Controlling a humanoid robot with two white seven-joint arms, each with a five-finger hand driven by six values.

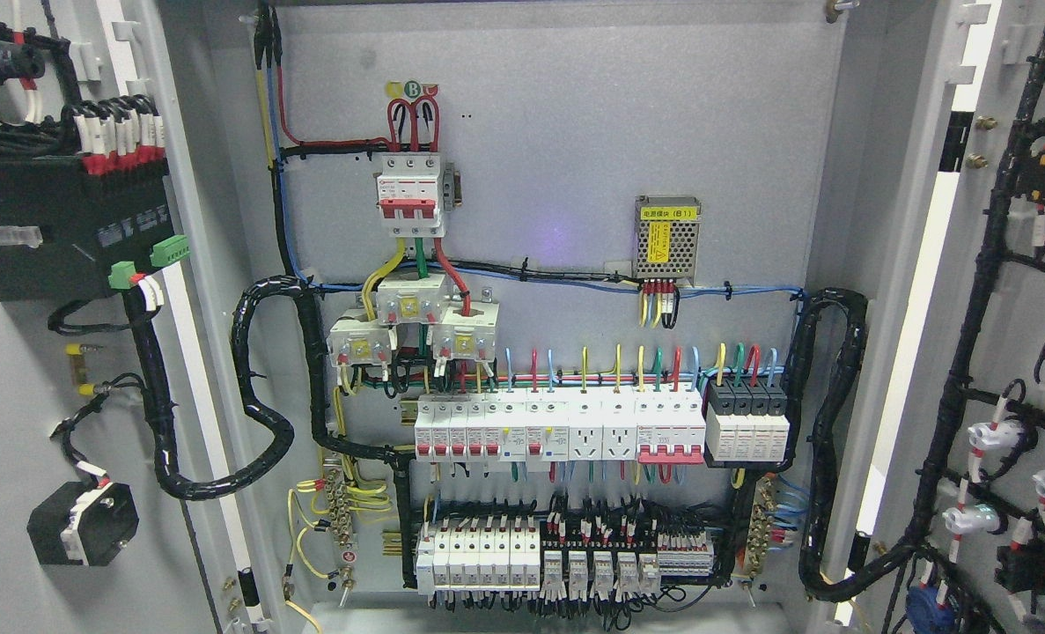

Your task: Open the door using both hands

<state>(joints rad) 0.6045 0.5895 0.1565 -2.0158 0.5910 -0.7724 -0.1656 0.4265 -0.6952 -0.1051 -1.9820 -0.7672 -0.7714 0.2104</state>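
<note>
Carrier: grey back panel (557, 132) of the cabinet, upright, both doors swung wide.
Top of panel: red-and-white main breaker (410, 194), fed by red looped wires.
Right of it: perforated power supply (667, 238) with yellow label.
Middle: three white current transformers (412, 321), clustered.
Below: long row of breakers and sockets (601, 427), black units at its right end.
Bottom: lower breaker and relay row (566, 559).
Sides: black cable looms (262, 396).

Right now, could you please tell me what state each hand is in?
Left hand: not in view.
Right hand: not in view.
Only the open electrical cabinet shows, both doors swung wide.
</note>
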